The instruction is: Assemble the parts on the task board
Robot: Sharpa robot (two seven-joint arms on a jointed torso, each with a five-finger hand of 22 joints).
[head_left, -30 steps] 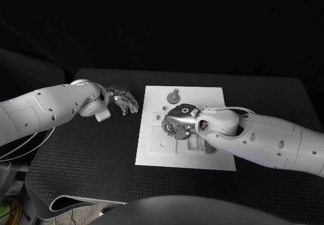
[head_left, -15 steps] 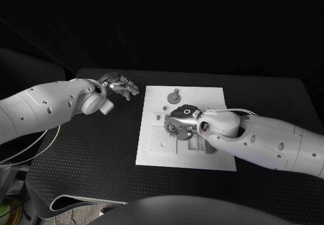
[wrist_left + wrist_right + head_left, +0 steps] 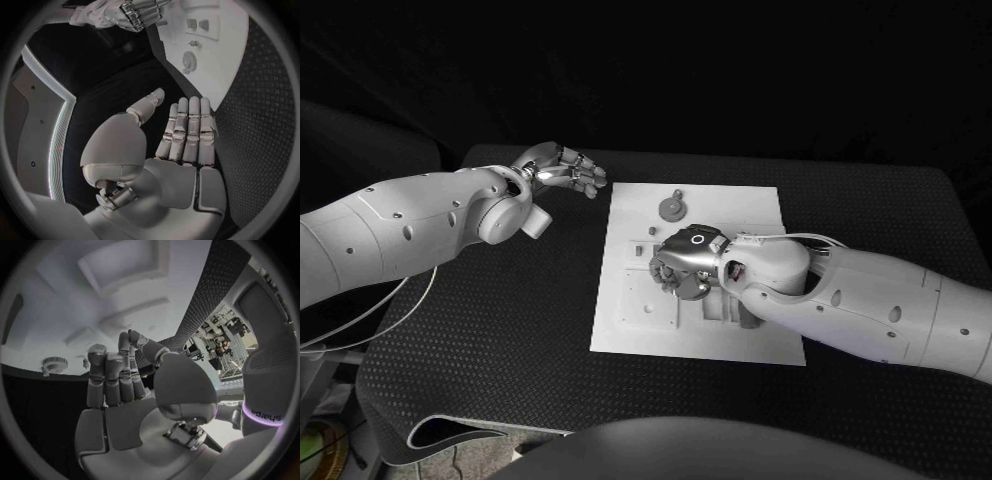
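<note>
The white task board [image 3: 635, 335] lies in the middle of the black table. A round grey part [image 3: 672, 207] with a small knob sits on the board's far portion, also seen as the round part [image 3: 189, 61] and the round part [image 3: 55, 363]. My right hand [image 3: 682, 264] rests low over the board's middle with its fingers curled down among small grey parts; what lies under them is hidden. In the right wrist view its fingers [image 3: 114, 376] stand side by side with the thumb close. My left hand [image 3: 565, 169] hovers beyond the board's far left corner, its fingers [image 3: 187, 131] straight and holding nothing.
The board [image 3: 215, 55] carries moulded recesses and slots [image 3: 646, 300] near the robot's side. The black textured table [image 3: 488, 330] stretches around it to rounded edges. My right forearm [image 3: 877, 300] crosses the board's right edge.
My left hand has moved away from the robot, towards the table's far edge, and turned beside the board's far left corner. The right hand has stayed over the board's middle.
</note>
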